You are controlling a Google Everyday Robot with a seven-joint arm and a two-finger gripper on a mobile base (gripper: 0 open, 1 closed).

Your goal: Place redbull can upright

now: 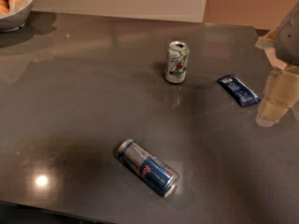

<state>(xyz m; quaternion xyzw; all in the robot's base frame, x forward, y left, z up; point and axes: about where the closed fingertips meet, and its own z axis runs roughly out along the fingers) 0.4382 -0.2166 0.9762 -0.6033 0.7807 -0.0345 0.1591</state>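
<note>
The redbull can (148, 167) lies on its side on the dark grey table (70, 101), near the front edge. It is slim, blue and silver with a red logo; one end points to the back left, the other to the front right. My gripper (275, 97) hangs at the right edge of the view, well to the right of and behind the can, above the table and touching nothing I can see.
A shorter white-and-green can (177, 62) stands upright at mid-table. A flat blue packet (238, 90) lies to its right, close to my gripper. A bowl of round fruit (11, 6) sits at the back left corner. A pale wall runs behind the table.
</note>
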